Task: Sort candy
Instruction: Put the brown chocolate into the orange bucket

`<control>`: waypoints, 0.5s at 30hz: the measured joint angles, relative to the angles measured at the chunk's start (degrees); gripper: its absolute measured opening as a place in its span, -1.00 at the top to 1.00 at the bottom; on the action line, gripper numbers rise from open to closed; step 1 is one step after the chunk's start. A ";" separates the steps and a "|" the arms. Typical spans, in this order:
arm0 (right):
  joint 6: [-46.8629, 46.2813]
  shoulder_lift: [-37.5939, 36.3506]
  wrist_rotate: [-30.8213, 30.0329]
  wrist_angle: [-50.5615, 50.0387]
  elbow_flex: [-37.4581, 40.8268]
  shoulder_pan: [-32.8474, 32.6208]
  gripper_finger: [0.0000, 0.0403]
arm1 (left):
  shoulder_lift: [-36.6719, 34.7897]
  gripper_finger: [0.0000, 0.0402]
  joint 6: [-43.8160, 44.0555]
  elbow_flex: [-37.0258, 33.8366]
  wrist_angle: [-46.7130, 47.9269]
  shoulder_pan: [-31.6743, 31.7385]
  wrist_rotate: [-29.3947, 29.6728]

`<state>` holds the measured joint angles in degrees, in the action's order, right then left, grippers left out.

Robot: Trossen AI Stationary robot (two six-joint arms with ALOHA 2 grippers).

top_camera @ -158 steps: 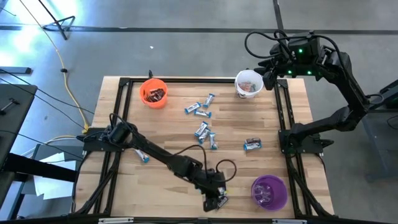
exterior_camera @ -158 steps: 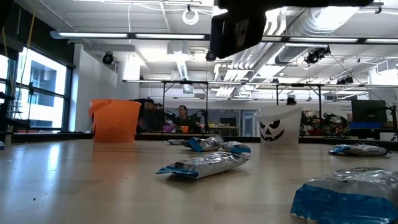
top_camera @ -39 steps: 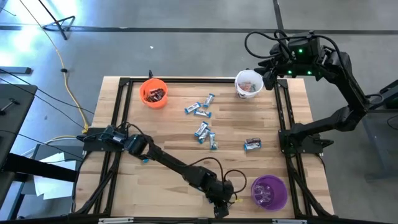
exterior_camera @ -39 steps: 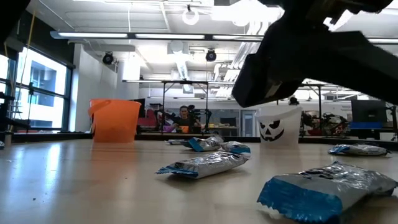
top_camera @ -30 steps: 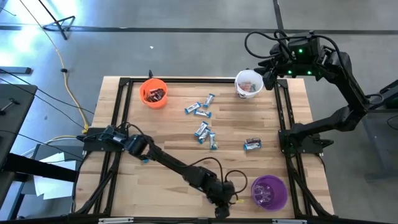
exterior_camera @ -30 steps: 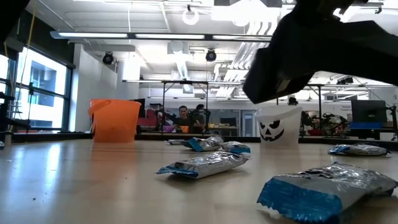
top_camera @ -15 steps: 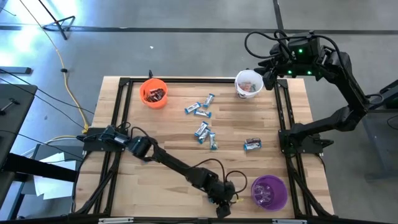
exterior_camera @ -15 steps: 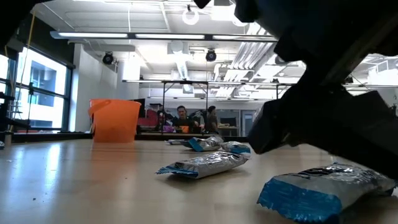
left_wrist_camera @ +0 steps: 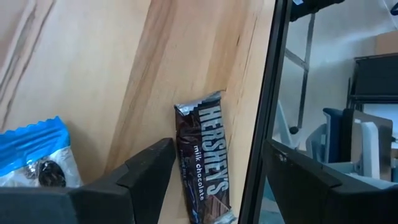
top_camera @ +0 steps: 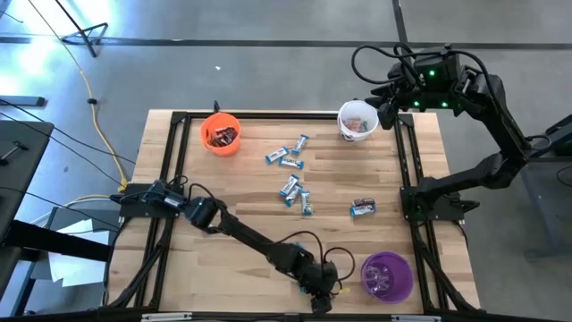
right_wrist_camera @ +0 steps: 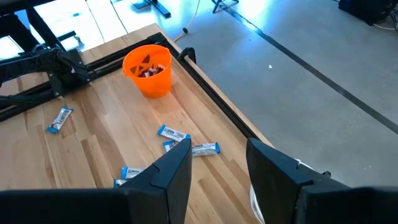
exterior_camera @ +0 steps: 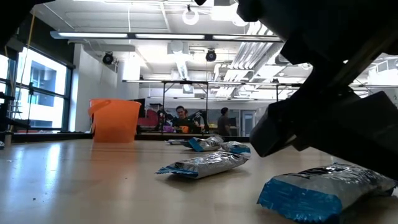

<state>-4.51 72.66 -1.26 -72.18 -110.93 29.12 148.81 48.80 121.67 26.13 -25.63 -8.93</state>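
Wooden desk (top_camera: 259, 201) fills the high view; scattered candy (top_camera: 289, 189) lies mid-frame. Low centre, the left hand (top_camera: 317, 288) is spread open over a Hershey's bar (left_wrist_camera: 204, 163): light, slick, crinkly, best pinched across its width. Upper right, the right hand (right_wrist_camera: 216, 163) is parted, empty.

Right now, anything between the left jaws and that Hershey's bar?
Nothing visible. The left gripper stands open right over the Hershey's bar, which lies flat between its fingers beside the table's black frame rail. A blue-and-white candy lies off to one side.
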 joint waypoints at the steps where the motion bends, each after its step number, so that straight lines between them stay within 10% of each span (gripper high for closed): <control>1: 0.01 0.01 0.00 0.00 0.00 0.00 0.26 | 0.00 -0.19 -0.08 -0.04 0.17 0.00 0.18; 15: 0.01 0.01 0.00 0.00 0.01 0.02 0.26 | -0.07 -0.19 -8.29 -0.31 1.08 -0.60 4.27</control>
<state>-4.51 72.67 -1.26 -72.18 -110.93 29.14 148.75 40.51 121.36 27.21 -26.23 -4.66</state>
